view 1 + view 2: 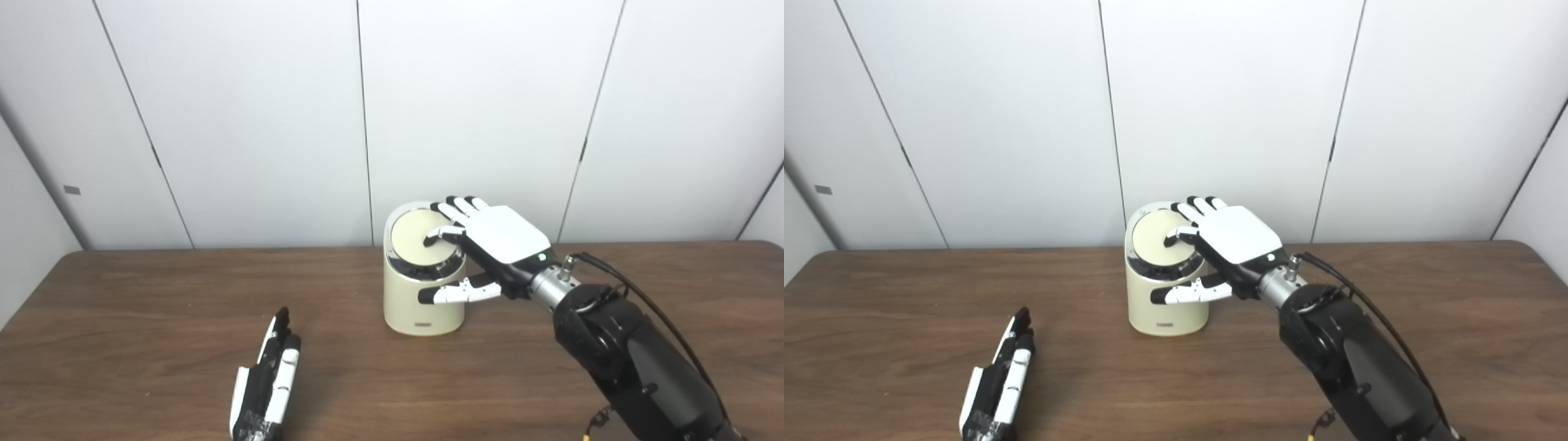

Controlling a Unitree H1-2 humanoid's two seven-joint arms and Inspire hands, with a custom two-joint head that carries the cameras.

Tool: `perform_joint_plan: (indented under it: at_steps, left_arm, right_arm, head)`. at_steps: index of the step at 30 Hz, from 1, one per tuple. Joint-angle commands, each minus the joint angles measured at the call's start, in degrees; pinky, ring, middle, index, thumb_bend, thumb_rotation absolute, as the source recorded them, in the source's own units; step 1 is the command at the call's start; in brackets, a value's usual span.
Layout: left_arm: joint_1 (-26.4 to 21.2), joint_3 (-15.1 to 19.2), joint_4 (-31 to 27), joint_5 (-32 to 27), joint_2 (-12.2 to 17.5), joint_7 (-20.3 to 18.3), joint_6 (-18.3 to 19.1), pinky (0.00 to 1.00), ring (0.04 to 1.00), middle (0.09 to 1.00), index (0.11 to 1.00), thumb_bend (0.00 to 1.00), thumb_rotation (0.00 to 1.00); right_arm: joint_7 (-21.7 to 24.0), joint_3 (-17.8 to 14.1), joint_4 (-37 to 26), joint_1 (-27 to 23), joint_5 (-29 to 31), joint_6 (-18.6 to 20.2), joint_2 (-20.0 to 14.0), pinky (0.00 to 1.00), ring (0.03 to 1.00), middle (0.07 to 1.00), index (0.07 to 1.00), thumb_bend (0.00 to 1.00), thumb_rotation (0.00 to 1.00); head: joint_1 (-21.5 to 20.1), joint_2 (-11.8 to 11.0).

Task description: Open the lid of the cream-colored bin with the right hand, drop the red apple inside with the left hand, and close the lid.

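A cream-colored bin stands on the brown table, its round lid lying flat and closed inside a chrome ring. My right hand rests over the lid's right side, fingers spread across the top and the thumb stretched along the bin's front; it holds nothing. My left hand lies low at the table's front left with straight fingers, empty. No red apple shows in either view.
The wooden table runs the full width, its far edge meeting a white panelled wall. My right forearm with a black cable crosses the front right.
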Motion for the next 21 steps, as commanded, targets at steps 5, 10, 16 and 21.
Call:
perform_joint_plan:
  at_steps: [5,10,16,21]
  left_arm:
    - [1.5,-0.6,2.1,-0.2,-0.9,-0.1,0.4,1.0,1.0,1.0,1.0,0.55,0.82]
    - [1.7,-1.0,2.1,0.5,-0.5,-0.3,0.2,1.0,1.0,1.0,1.0,0.54,0.85]
    - [1.8,-0.9,1.6,0.1,-0.7,-0.2,0.7,1.0,1.0,1.0,1.0,0.54,0.85]
    - [1.9,-0.6,1.7,-0.6,-0.5,-0.4,0.5,1.0,1.0,1.0,1.0,0.55,0.83]
  right_arm:
    - [2.7,-1.1,-3.5,0.6,1.0,0.9,0.1,1.0,1.0,0.969,0.798,0.59,1.0]
    - [4.1,-3.8,-8.5,1.1,2.9,2.6,0.9,1.0,1.0,0.976,0.823,0.57,1.0]
    - [2.1,-9.5,-10.9,3.4,7.8,3.7,2.6,1.0,1.0,0.978,0.856,0.51,0.88]
    - [-2.0,-13.8,-9.8,6.9,12.5,2.5,3.5,1.0,1.0,0.98,0.904,0.52,0.91]
  head:
    - [-0.1,0.0]
    - [0.0,0.0]
    - [-0.2,0.1]
    - [-0.4,0.2]
